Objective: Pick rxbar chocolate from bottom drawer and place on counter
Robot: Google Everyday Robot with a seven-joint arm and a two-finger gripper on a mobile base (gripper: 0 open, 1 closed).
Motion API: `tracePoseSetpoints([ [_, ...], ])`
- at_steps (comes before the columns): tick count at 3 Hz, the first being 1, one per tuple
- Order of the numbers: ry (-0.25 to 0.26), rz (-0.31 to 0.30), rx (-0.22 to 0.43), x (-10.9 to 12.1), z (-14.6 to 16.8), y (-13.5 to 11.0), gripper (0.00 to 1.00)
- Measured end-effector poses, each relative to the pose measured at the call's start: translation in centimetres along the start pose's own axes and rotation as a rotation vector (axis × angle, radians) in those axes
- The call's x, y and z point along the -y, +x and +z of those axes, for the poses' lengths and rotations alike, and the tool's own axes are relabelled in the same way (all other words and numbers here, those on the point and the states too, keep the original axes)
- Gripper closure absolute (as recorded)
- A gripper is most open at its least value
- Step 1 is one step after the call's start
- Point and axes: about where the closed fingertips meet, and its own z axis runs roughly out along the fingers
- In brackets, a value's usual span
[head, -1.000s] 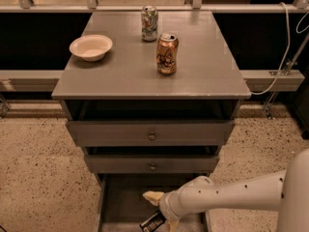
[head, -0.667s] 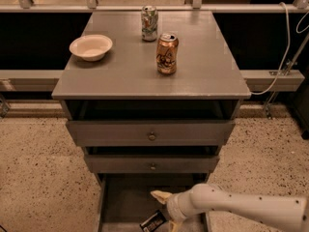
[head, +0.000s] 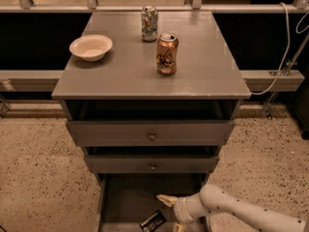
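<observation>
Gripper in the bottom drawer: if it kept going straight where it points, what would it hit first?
Probably the rxbar chocolate. The gripper sits open, low in the bottom drawer, pointing toward the picture's left, and the bar lies just ahead; depth is unclear.

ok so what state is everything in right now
bottom drawer, pulled open
rxbar chocolate, lying on the drawer floor
claw, open, low in the bottom drawer beside the bar
copper can, upright on the counter
silver can, upright
bowl, upright, empty

black rxbar chocolate (head: 152, 221) in bottom drawer (head: 126, 197), beside gripper (head: 171, 212).
</observation>
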Motion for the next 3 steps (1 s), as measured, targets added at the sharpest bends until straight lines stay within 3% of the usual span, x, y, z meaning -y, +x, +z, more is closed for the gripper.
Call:
tracePoseSetpoints([
  [1, 0.066, 0.079, 0.031, 0.0, -0.6, 1.0, 0.0],
  [2, 0.201, 0.226, 0.069, 0.8, -1.9, 4.6, 0.0],
  [3, 0.274, 0.327, 0.087, 0.8, -2.7, 7.4, 0.0],
])
